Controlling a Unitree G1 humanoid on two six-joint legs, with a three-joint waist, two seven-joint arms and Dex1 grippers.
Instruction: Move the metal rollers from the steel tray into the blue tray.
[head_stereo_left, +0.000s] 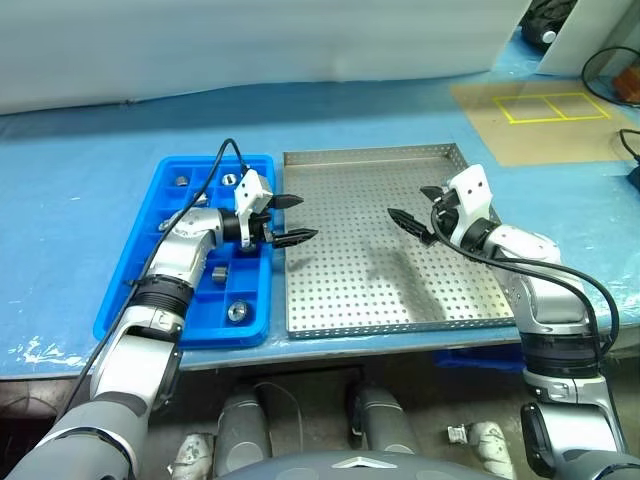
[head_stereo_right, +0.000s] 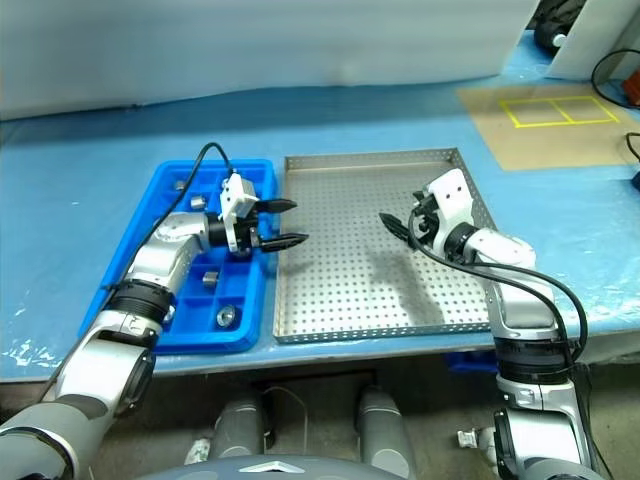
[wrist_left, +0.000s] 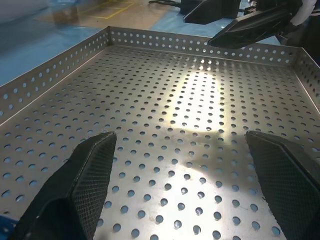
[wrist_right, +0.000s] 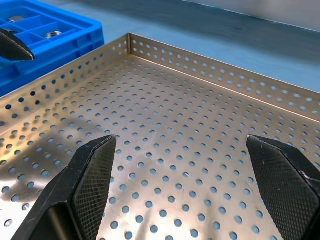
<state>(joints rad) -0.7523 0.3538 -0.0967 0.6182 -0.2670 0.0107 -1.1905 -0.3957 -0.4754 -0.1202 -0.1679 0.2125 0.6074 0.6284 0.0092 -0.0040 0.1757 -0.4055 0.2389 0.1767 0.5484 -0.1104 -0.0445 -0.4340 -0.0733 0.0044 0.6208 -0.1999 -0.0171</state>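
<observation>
The blue tray (head_stereo_left: 200, 160) lies on the left with the steel tray (head_stereo_left: 350, 270) right beside it. Several metal rollers sit in the blue tray's compartments, among them ones at the back (head_stereo_left: 229, 180), in the middle (head_stereo_left: 217, 272) and at the front (head_stereo_left: 237, 311). My left gripper (head_stereo_left: 292, 219) is open and pointing sideways over the steel tray's left rim, with nothing between its fingers. Over the right half of the steel tray, my right gripper (head_stereo_left: 415, 207) faces it, open and holding nothing. The perforated floor (wrist_left: 200, 100) beneath both grippers is bare. Two rollers (wrist_right: 50, 34) show in the right wrist view.
Both trays rest on a blue-covered table near its front edge. A brown board with yellow taped squares (head_stereo_left: 545, 115) lies at the back right, with black cables (head_stereo_left: 610, 70) beyond it. A cable runs from each wrist along its arm.
</observation>
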